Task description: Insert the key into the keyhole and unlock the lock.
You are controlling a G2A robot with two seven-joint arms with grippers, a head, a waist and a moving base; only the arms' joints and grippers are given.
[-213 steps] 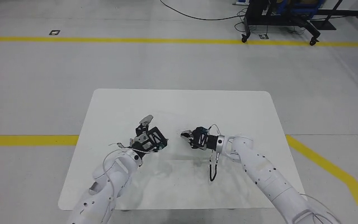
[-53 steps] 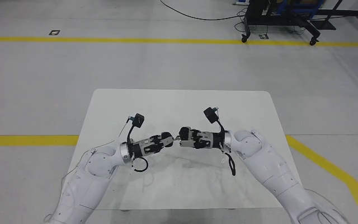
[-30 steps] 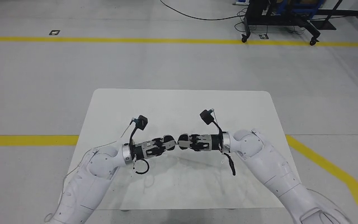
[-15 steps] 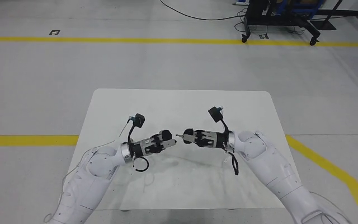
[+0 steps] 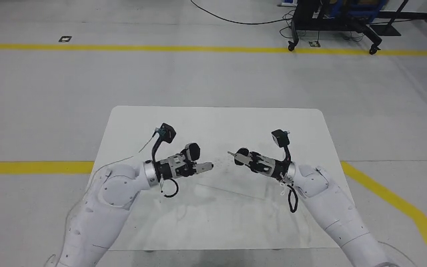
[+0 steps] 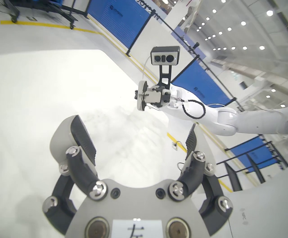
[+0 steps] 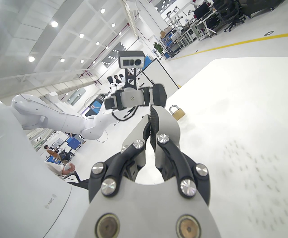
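Top view, change: left hand (image 5: 200,158) and right hand (image 5: 237,155), joined tip to tip a second ago, now stand apart over the desk (image 5: 280,127).

Lock (image 7: 177,112): brass padlock lying on the desk, free of both hands. The shackle looks seated, though I cannot be sure.

Left hand: released, fingers (image 6: 82,137) spread, nothing in it. It hangs well above the desk.

Right hand: clenched, pads (image 7: 155,126) pressed flat. It is well above the desk too, tip aimed towards the left hand, not touching.

Key: small, but it appears to sit in that pinch.

Reading: I judge the lock let go and the insertion either broken off or finished. Unlocking is unconfirmed, so I would recheck the shackle.

Writing: white label (image 6: 136,227) with one character on the left hand's base; dark lettering on blue panels (image 6: 108,13) far behind the lock. Not transcribed.
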